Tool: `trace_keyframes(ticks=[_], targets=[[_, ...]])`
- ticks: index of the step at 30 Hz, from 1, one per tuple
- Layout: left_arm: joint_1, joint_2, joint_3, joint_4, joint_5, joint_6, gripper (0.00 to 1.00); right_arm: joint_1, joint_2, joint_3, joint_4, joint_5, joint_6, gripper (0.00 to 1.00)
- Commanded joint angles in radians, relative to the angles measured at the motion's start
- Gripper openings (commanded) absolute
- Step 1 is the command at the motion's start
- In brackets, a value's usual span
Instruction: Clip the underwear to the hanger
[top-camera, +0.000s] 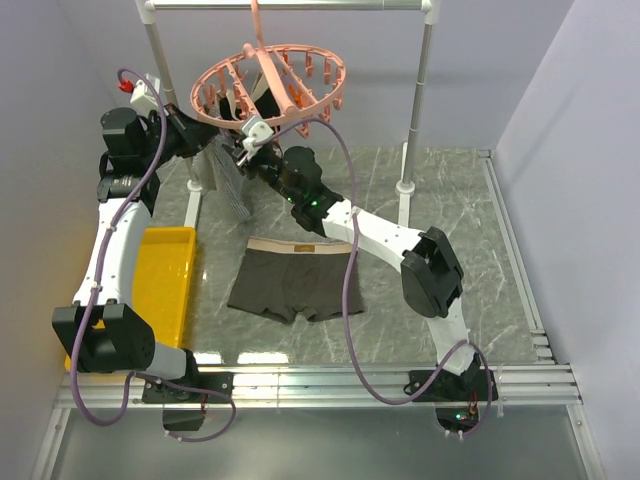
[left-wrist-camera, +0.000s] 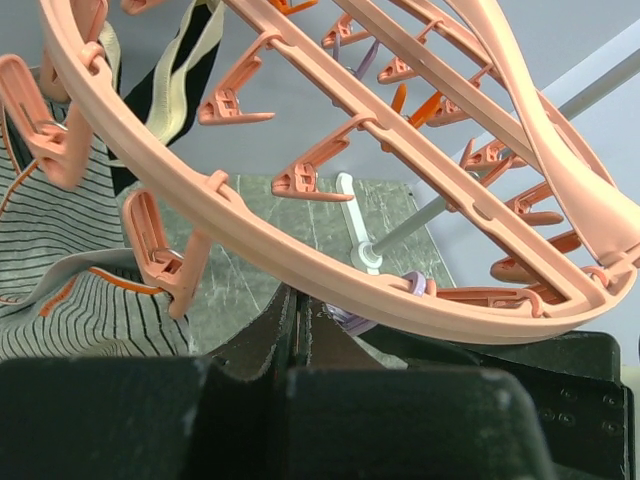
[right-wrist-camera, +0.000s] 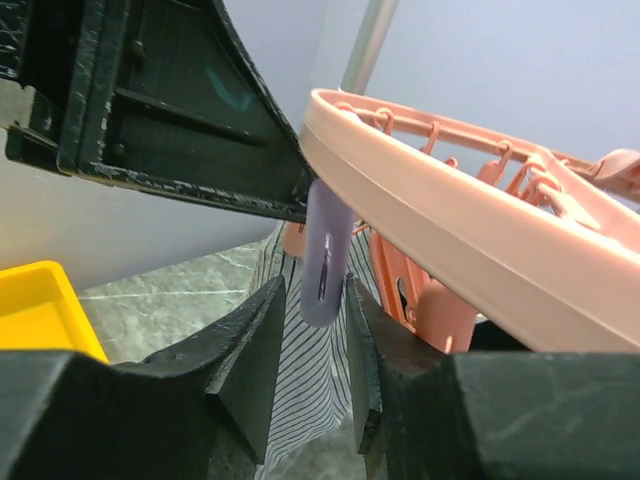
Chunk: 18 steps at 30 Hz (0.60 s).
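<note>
Both arms raised to far left, at near rim of hanger (top-camera: 270, 85). Left pincer (left-wrist-camera: 300, 305) pressed together on that rim. Right pincer (right-wrist-camera: 310, 310) bracketing lilac peg (right-wrist-camera: 325, 250) under rim. Underwear (top-camera: 298, 285) flat on worktop (top-camera: 450, 200), mid-centre, untouched.

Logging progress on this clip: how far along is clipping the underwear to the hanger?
Early. The underwear lies flat on the table, unheld. In hand: the left hand is shut on the hanger ring, and the right hand brackets a lilac peg under it. Left: lifting the underwear and clipping it.
</note>
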Motion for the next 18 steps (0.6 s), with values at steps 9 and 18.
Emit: trace_keyframes(ticks=[9,18], targets=[[-0.003,-0.033,0.007,-0.015,0.037,0.011,0.01,-0.008,0.041,0.108,0.052,-0.02,-0.047,0.33],[0.02,-0.058,0.001,0.007,0.089,0.011,0.44,-0.024,0.058,0.167,0.001,-0.032,-0.001,0.0]])
